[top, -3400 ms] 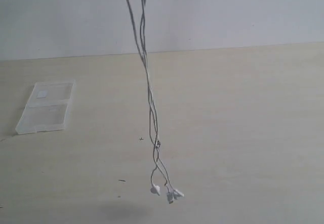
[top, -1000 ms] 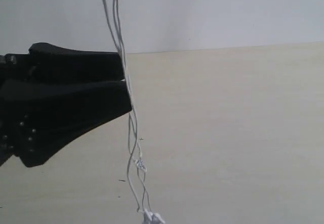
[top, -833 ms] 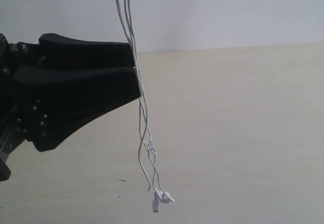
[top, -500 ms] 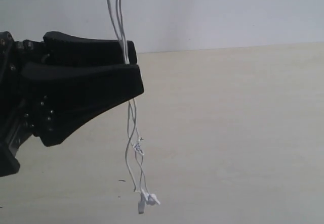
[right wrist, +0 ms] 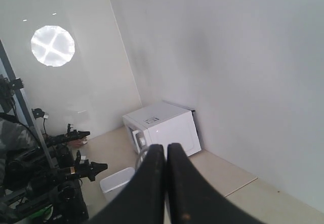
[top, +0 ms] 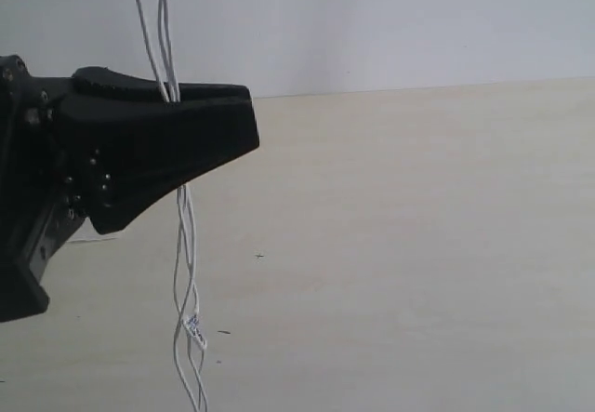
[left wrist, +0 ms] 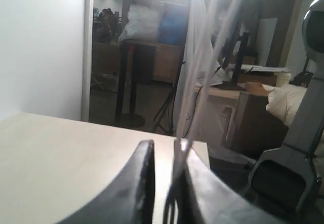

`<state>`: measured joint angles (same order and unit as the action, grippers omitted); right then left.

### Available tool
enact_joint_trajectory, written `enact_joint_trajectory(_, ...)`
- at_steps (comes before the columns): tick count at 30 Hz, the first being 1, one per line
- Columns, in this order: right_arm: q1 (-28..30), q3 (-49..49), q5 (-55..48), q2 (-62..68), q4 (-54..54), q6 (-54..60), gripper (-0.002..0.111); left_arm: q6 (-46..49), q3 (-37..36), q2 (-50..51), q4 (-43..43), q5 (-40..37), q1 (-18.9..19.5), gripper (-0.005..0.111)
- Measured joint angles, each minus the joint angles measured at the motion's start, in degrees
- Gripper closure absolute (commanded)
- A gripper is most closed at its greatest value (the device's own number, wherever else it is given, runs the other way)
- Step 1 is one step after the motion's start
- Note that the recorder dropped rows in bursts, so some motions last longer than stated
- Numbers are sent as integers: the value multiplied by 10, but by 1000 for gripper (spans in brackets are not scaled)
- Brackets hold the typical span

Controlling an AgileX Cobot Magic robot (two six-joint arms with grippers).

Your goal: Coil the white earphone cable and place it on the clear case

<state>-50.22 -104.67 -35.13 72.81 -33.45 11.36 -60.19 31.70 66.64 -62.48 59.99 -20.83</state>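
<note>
1. Our left gripper (top: pixel 247 119) pinched the white earphone cable (top: pixel 193 326), which hung from 12 to 6 o'clock.
2. Our right gripper (right wrist: pixel 164 150) looked clamped on its upper loop.
3. We judged that a loose pinch could let strands slip and tangle the coil.

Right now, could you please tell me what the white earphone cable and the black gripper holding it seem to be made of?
The white earphone cable: probably a rubbery plastic sheath, matte; it hangs limp in soft waves. The left gripper: likely hard moulded plastic, matte black, with smooth contours and small screw heads.
</note>
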Motion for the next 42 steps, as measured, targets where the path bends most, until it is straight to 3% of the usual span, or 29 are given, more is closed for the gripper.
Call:
enact_joint_trajectory(18, 0, 0, -2, -2, 15, 5, 108, -9, 0, -76, -37, -125, 0, 98)
enact_joint_trajectory(22, 0, 0, -15, -15, 74, -33, 108, -40, 0, -96, -75, -169, 0, 107)
enact_joint_trajectory(26, 0, 0, -47, -43, 197, -118, 108, -72, 1, -127, -117, -216, 0, 107)
enact_joint_trajectory(42, 0, 0, -73, -68, 208, -141, 108, -102, 2, -156, -125, -238, 0, 106)
